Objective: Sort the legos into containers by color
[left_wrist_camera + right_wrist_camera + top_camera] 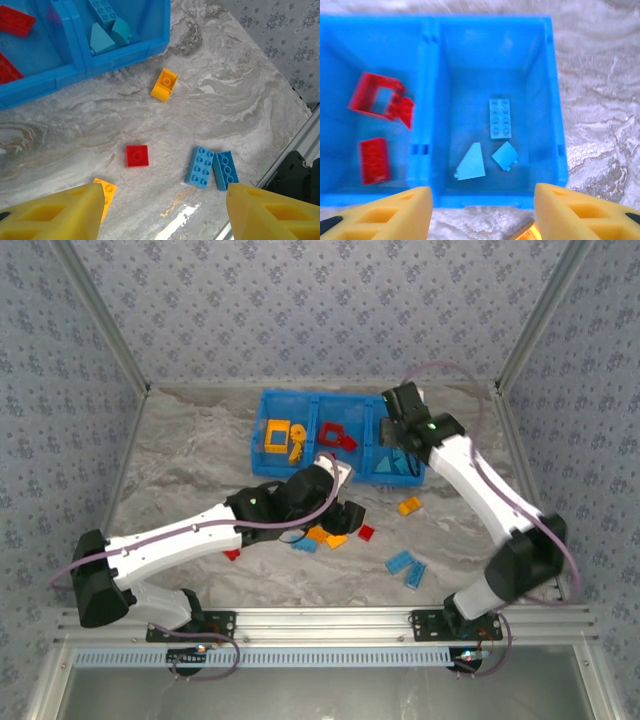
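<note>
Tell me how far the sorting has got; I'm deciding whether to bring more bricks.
Partly done. The bin holds yellow bricks in its left compartment, red bricks in the middle, light blue bricks on the right. Nothing is in hand: the right claw hangs open over the bin, the left claw open over the table. Left: at least an orange brick, a red brick, two blue bricks.

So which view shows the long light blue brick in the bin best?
Right wrist: the long light blue brick lies whole, studs up. Left wrist cuts it at the frame's top edge; in top external the right arm partly covers its compartment.
</note>
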Robot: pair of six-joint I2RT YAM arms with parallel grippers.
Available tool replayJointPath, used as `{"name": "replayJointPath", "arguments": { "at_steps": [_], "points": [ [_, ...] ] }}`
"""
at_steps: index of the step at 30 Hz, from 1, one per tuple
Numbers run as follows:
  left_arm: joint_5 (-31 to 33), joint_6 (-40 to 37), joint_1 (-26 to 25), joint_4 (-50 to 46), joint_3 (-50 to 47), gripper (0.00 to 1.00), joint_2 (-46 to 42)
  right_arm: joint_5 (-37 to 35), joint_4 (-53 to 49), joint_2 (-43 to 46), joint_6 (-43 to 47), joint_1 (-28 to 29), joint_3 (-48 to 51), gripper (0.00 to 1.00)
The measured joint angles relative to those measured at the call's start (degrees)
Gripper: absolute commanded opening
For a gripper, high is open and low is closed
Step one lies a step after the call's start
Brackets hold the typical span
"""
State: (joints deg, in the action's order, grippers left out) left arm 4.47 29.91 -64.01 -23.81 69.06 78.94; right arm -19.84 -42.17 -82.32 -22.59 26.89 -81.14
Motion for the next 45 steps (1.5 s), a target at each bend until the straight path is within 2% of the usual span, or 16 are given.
{"name": "replayJointPath", "arguments": {
  "at_steps": [4, 9, 12, 15, 17, 22, 25, 28, 33, 37, 45],
  "points": [
    [-1.9, -5.0, 1.0, 0.0, 4.3, 0.63, 6.2, 3.7, -2.2, 14.7, -2.1, 3.1, 8.6, 0.61],
    [-2.6, -8.3, 1.0, -0.2, 3.9, 0.62, 11.6, 11.3, -4.2, 27.9, -6.4, 8.6, 23.7, 0.62],
    [0.8, -7.1, 1.0, -2.0, 2.3, 0.65, 11.6, 14.9, -5.0, 34.0, -8.5, 12.5, 30.6, 0.64],
    [7.5, -0.8, 1.5, -5.7, -1.1, 0.68, 8.7, 17.3, -4.9, 36.7, -9.4, 16.3, 33.4, 0.65],
    [11.1, 5.7, 3.1, -9.1, -5.1, 0.68, 4.0, 18.6, -3.7, 36.3, -9.5, 19.6, 34.0, 0.67],
    [17.0, 22.4, 8.5, -20.2, -14.3, 0.69, -8.3, 19.9, 4.2, 29.7, -6.3, 32.2, 34.2, 0.71],
    [17.4, 29.1, 11.7, -26.5, -18.6, 0.71, -12.7, 19.8, 8.3, 24.9, -4.1, 38.4, 34.2, 0.71],
    [15.9, 33.2, 16.7, -30.2, -23.8, 0.72, -17.7, 19.6, 11.5, 21.1, -2.9, 41.0, 34.1, 0.72],
    [11.5, 36.1, 23.2, -31.7, -31.0, 0.72, -23.7, 19.0, 17.0, 18.2, -1.7, 43.0, 34.1, 0.73],
    [7.4, 36.2, 27.6, -29.0, -34.7, 0.72, -22.7, 18.7, 20.2, 16.0, -1.2, 43.7, 33.6, 0.72],
    [2.7, 35.1, 34.0, -22.3, -36.0, 0.73, -21.2, 18.5, 22.3, 14.0, -0.8, 44.1, 32.8, 0.72]
  ]
}}
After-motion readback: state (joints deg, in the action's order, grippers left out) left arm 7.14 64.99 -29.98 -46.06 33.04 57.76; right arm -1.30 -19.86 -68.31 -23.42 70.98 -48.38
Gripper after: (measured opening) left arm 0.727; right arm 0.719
